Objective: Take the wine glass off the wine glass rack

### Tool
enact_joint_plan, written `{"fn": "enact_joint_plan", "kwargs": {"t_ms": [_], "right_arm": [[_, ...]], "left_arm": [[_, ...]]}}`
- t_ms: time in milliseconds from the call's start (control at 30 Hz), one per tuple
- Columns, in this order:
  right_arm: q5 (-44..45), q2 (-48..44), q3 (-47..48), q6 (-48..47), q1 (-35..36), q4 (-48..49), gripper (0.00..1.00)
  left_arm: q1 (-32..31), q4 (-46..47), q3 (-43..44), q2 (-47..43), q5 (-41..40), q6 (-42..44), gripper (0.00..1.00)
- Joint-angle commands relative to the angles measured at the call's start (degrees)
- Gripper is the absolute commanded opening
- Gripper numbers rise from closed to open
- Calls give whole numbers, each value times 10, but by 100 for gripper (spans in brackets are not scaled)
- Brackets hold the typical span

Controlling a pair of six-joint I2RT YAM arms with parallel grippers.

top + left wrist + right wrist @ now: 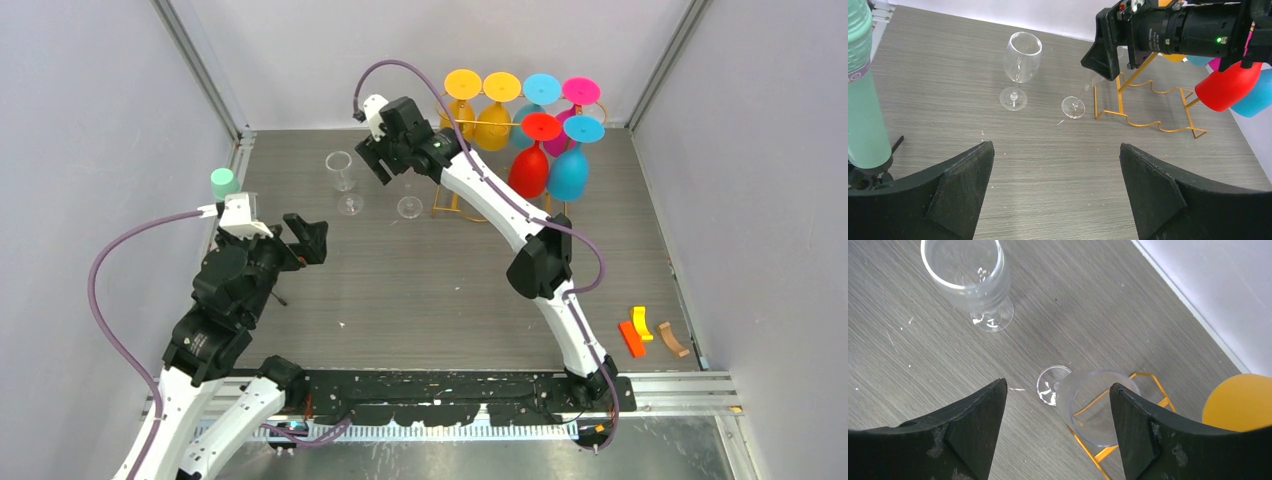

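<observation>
A: Entry one, right tool [378, 165]?
B: Fingers spread, one partly in front of a clear wine glass [1088, 410]; no grip visible.
A: Glass location?
B: Foot on the counter [400, 290], just beside the wavy base of the wine glass rack [1120, 97], off its rail.
A: Left tool [1055, 147]?
B: Wide open, empty, above bare counter, well apart.
A: Other stock?
B: Second clear glass [340, 170], upright, near; coloured glasses [527, 170] hanging on the rack.

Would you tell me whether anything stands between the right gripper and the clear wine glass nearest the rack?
Nothing visible does: the clear wine glass sits beyond the right gripper's open fingers, beside the wine glass rack.
</observation>
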Motion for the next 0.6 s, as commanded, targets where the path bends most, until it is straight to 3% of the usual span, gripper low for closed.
{"fn": "enact_joint_plan", "kwargs": {"t_ms": [0, 167, 300, 567], "right_arm": [[14, -51, 31, 8, 2, 41, 81], [7, -80, 30, 27, 1, 55, 80], [-16, -157, 21, 48, 2, 28, 74], [27, -382, -193, 73, 1, 32, 73]], "left_arm": [[-1, 11, 2, 5, -10, -14, 100], [-1, 8, 5, 3, -16, -16, 100], [-1, 2, 13, 3, 0, 2, 100], [-1, 20, 9, 12, 30, 36, 100]]}}
